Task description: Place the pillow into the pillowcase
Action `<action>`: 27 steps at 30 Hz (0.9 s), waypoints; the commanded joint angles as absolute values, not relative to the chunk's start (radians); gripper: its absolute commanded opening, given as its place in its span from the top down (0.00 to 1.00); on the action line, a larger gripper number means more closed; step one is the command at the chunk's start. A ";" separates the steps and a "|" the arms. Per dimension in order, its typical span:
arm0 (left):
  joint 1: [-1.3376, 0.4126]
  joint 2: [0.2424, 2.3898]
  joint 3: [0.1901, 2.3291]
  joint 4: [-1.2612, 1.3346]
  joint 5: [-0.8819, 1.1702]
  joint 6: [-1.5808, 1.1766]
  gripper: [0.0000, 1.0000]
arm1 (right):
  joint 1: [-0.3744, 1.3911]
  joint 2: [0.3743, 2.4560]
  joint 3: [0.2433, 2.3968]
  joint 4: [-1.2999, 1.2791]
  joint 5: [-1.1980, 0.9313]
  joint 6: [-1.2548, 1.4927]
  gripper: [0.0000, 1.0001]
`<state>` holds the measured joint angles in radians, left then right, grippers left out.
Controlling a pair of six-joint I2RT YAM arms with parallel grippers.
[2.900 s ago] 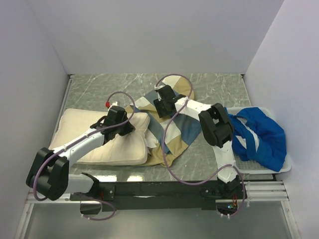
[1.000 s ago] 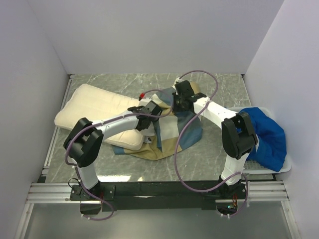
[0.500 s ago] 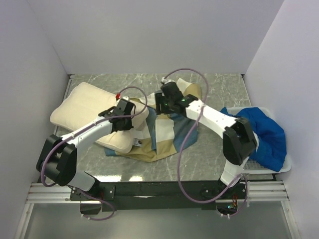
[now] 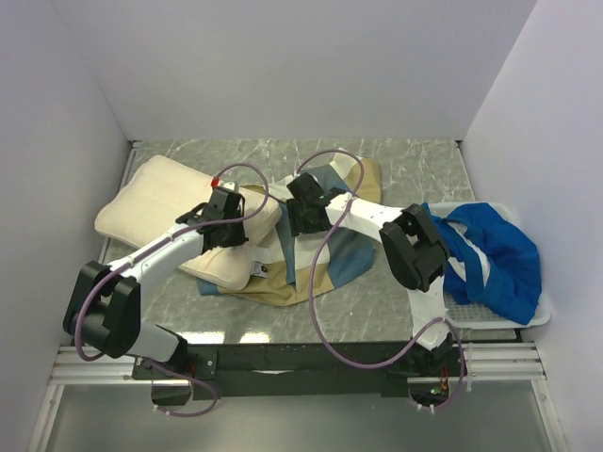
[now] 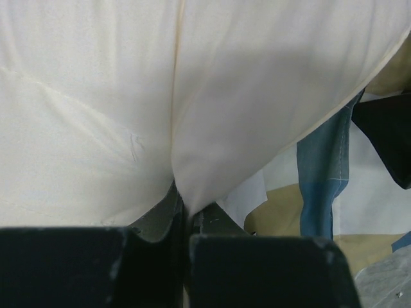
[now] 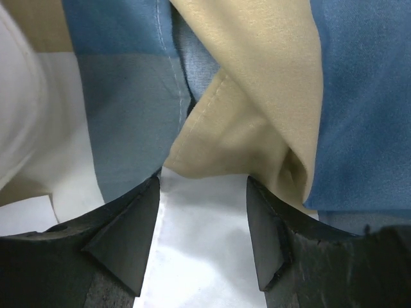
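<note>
Your left pincer (image 5: 183, 224) was clamped tight on a pinch of the cream pillow (image 4: 170, 202), which lay on the left of the table (image 4: 415, 169), its right end resting on the edge of the patchwork pillowcase (image 4: 347, 256). Your right pincer (image 6: 203, 215) stood open over the pillowcase's white and tan folds, gripping nothing.

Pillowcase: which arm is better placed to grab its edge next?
Right, probably. The right gripper hangs open over the pillowcase, with a tan fold of it right at the fingertips. The left gripper is shut on the pillow, so it is occupied.
</note>
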<state>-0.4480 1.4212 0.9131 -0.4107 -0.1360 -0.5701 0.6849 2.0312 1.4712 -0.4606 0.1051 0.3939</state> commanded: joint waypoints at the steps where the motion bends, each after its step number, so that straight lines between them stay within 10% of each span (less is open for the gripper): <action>1: -0.443 1.425 0.887 -0.434 -0.087 -0.594 0.99 | 0.692 2.049 1.496 -0.436 0.150 0.399 0.37; 4: -0.443 1.422 0.891 -0.437 -0.089 -0.592 0.99 | 0.692 2.080 1.512 -0.440 0.161 0.400 0.40; 8: -0.443 1.411 0.894 -0.448 -0.097 -0.589 0.99 | 0.670 2.063 1.491 -0.436 0.195 0.403 0.75; 13: -0.442 1.404 0.890 -0.454 -0.100 -0.586 0.99 | 0.638 1.941 1.419 -0.425 0.196 0.402 0.95; 27: -0.469 1.361 1.242 -0.728 -0.210 -0.413 0.99 | 0.641 1.647 1.334 -0.402 0.083 0.420 1.00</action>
<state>-0.4500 1.4086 1.0679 -0.6117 -0.1692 -0.4938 0.6369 1.6775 1.3342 -0.4198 0.1108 0.4091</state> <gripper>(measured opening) 0.055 0.010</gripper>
